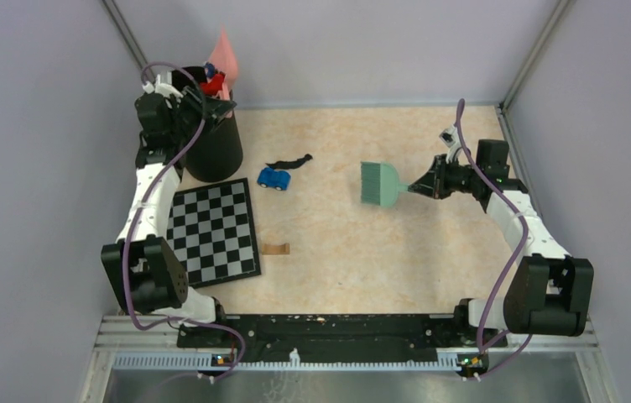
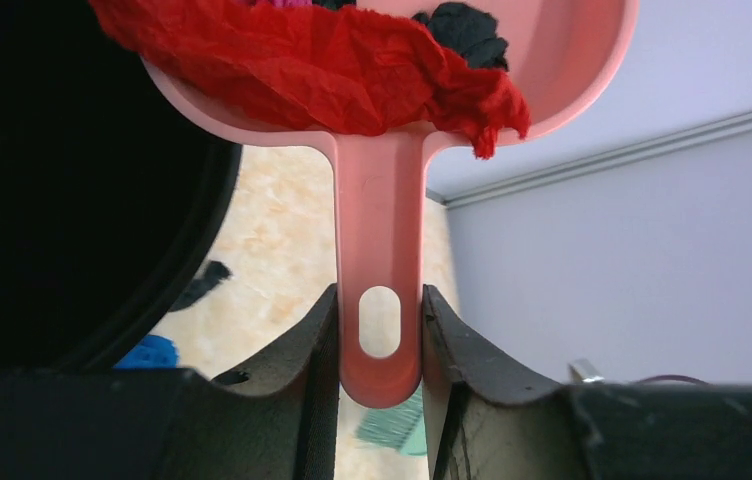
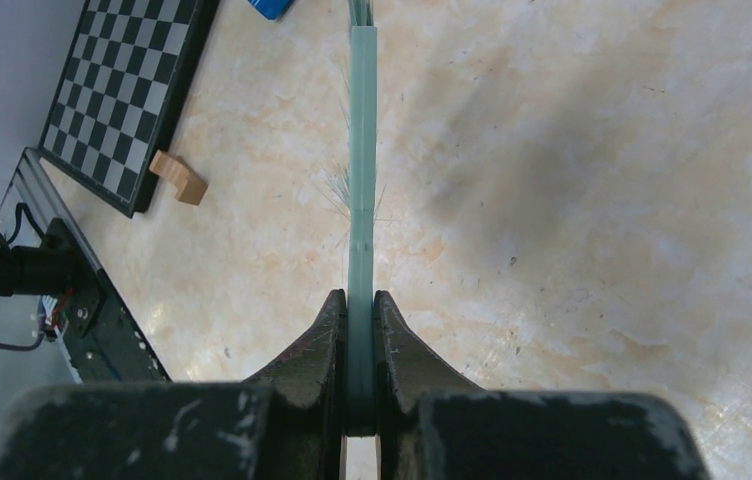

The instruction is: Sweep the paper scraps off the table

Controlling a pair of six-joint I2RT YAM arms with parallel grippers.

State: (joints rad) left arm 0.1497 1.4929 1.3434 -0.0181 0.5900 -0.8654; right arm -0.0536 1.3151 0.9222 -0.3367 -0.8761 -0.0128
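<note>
Left gripper (image 2: 380, 335) partly closed, clamped on the handle of a pink dustpan (image 2: 377, 215), held up at the far-left corner over a black cylindrical bin (image 1: 216, 149). Right gripper (image 3: 360, 318) fully pinched on the thin handle of a teal brush (image 1: 379, 185), bristle head pointing left, right-centre of the bench (image 1: 362, 252). Bench is pale peach-beige with faint marbling, matte, some small marks in the right wrist view. Plain lavender-grey walls (image 1: 362, 46) on three sides, metal frame posts in the far corners, a black rail (image 1: 337, 329) along the near edge. Paper scraps (image 2: 332, 70) sit mostly in the dustpan: a big crumpled red piece hanging over its rim, a black wad beside it, a bit of magenta at the top edge. One black scrap (image 1: 289, 160), long and ragged, lies on the bench just right of the bin, near a blue toy car (image 1: 273, 178). Chequered board (image 1: 213, 231) lies flat at left, with a small wooden block (image 1: 276, 248) just beside its right edge.
</note>
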